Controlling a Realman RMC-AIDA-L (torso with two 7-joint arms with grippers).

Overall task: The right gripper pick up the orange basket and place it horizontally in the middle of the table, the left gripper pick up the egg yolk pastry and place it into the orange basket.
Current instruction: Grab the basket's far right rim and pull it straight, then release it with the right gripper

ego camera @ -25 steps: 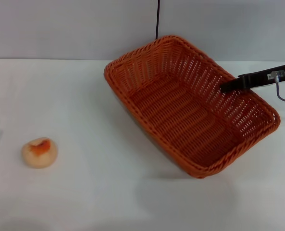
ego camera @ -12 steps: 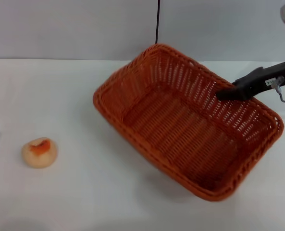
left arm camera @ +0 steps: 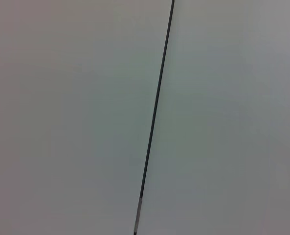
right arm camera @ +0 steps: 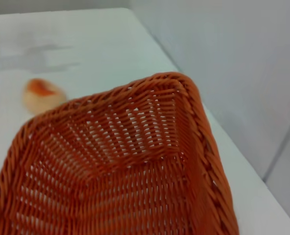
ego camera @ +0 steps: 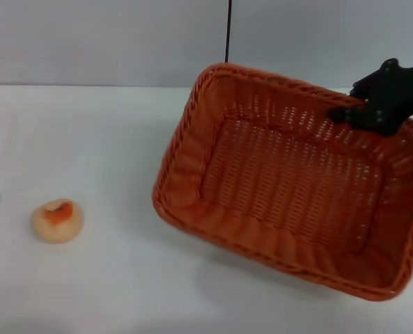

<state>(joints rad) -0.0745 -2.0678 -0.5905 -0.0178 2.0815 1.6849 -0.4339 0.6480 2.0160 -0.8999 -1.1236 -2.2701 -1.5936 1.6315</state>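
Observation:
The orange basket (ego camera: 297, 181) hangs tilted over the right half of the white table (ego camera: 88, 139), its open side turned toward the head camera and a shadow beneath it. My right gripper (ego camera: 347, 113) is shut on the basket's far rim near its right corner. The right wrist view looks into the orange basket (right arm camera: 125, 166) from the held rim. The egg yolk pastry (ego camera: 57, 220) sits alone on the table at the left, well apart from the basket; it also shows beyond the basket as the pastry (right arm camera: 41, 94). The left gripper is out of view.
A grey wall with a dark vertical seam (ego camera: 228, 31) stands behind the table's far edge; the left wrist view shows only that wall and seam (left arm camera: 154, 117). Bare tabletop (ego camera: 115, 278) lies between pastry and basket.
The right gripper rose and swung the basket round: its long side now runs more left to right, it tilts toward the camera and reaches farther right. The pastry stayed put.

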